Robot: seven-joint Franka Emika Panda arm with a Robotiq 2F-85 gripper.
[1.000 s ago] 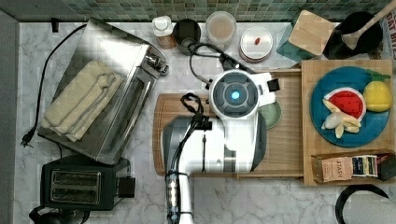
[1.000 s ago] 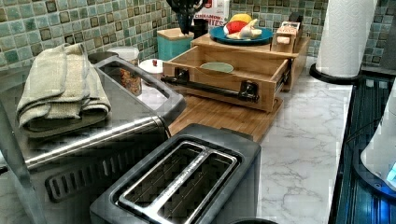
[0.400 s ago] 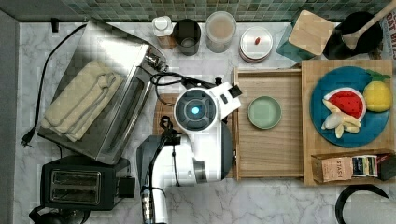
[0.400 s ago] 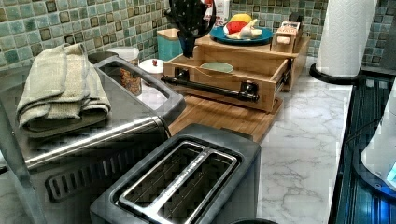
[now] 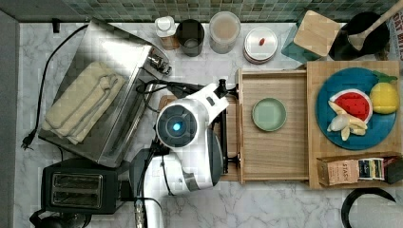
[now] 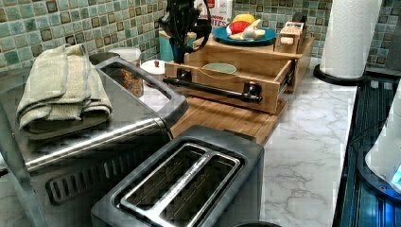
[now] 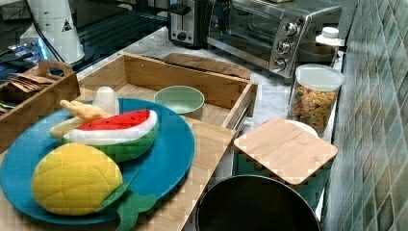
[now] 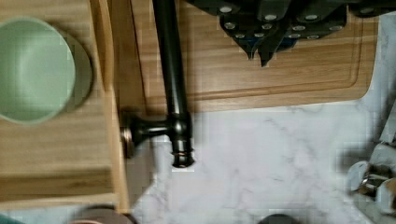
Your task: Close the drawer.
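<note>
The drawer [image 5: 273, 152] is a shallow light-wood tray pulled out to the top view's left, with a green bowl [image 5: 269, 114] inside. Its black bar handle [image 5: 224, 142] runs along the front [image 6: 222, 82]. My gripper [image 8: 260, 53] hangs shut and holds nothing, over the bamboo cutting board [image 8: 280, 79], apart from the handle [image 8: 170, 70] near its far end. In the left view my gripper [image 6: 181, 52] sits above the drawer's far front corner. The right view shows the drawer [image 7: 144, 72] and bowl [image 7: 179, 100].
A toaster oven [image 5: 100, 109] with a folded towel and a toaster [image 5: 78, 190] stand on the top view's left. Jars [image 5: 224, 31] line the back wall. The wooden box top carries a blue fruit plate [image 5: 356, 142]. A paper towel roll [image 6: 350, 38] stands at the left view's right.
My arm has swung to the top view's left, from above the drawer to over the cutting board beyond the handle. The drawer and bowl have stayed put.
</note>
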